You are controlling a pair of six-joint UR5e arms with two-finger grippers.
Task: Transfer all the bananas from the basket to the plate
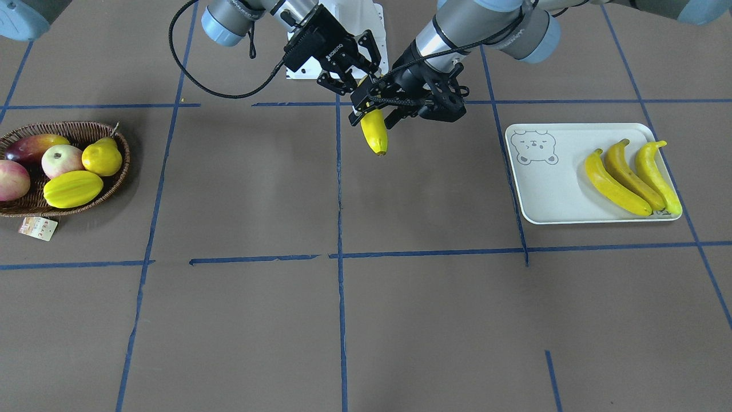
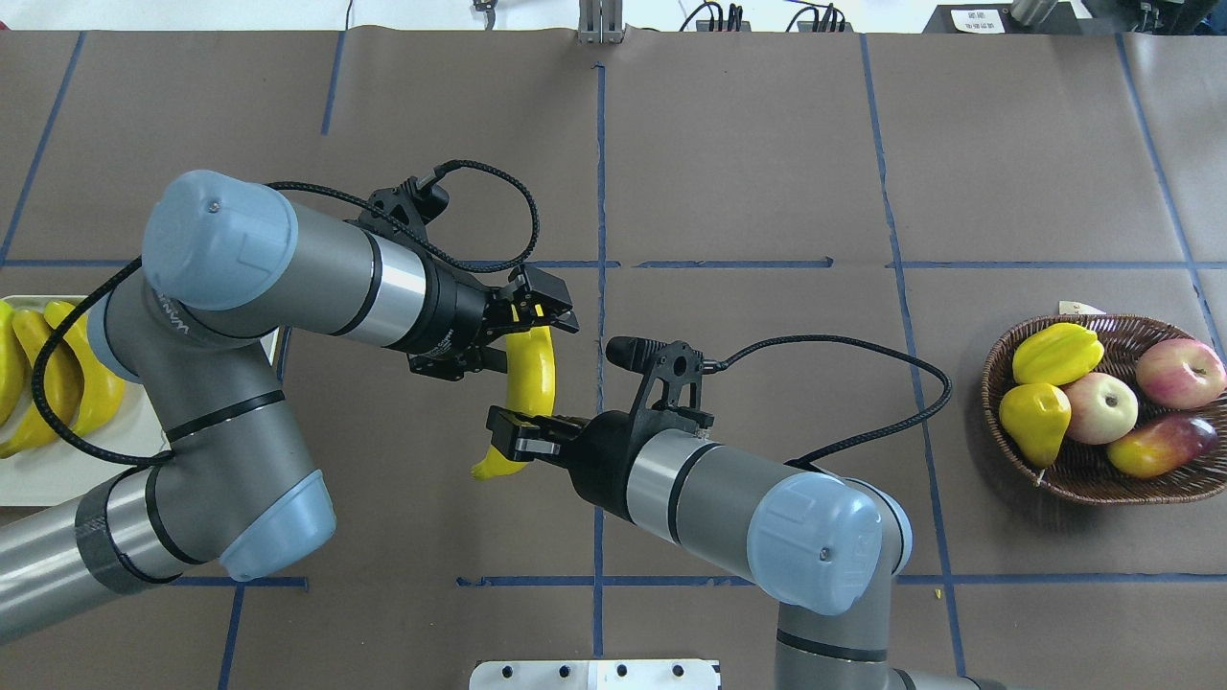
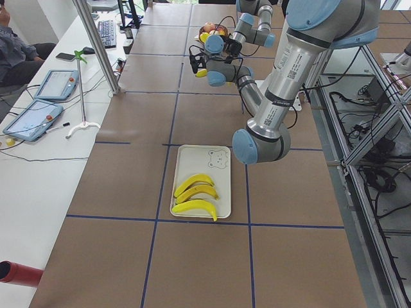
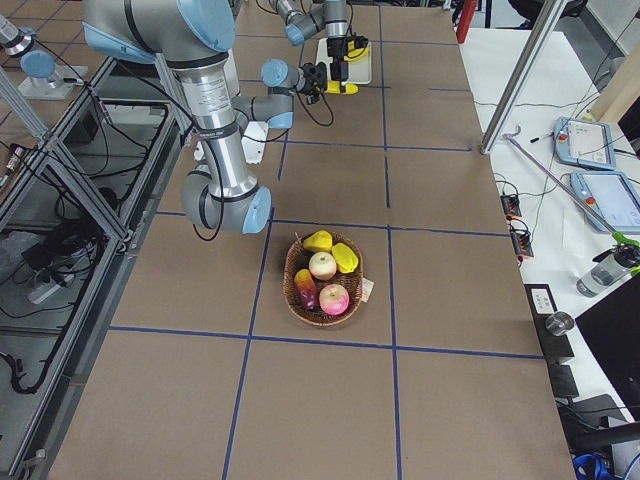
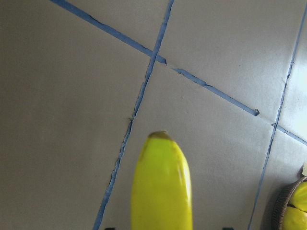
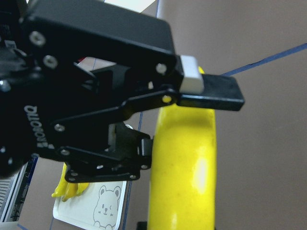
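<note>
One yellow banana (image 1: 374, 134) hangs in mid-air over the table's middle, between both grippers; it also shows in the overhead view (image 2: 533, 383). My right gripper (image 2: 525, 433) is shut on its stem end. My left gripper (image 2: 532, 326) is still open around its other half, and the tip sticks out past the fingers in the left wrist view (image 5: 162, 182). Three bananas (image 1: 626, 177) lie side by side on the white bear-print plate (image 1: 549, 189). The wicker basket (image 1: 117, 171) holds no banana that I can see.
The basket holds a starfruit (image 1: 73, 189), a yellow pear (image 1: 102, 157), two apples (image 1: 62, 160) and a mango (image 1: 31, 146). Its paper tag (image 1: 38, 228) lies on the table. Blue tape lines cross the brown table.
</note>
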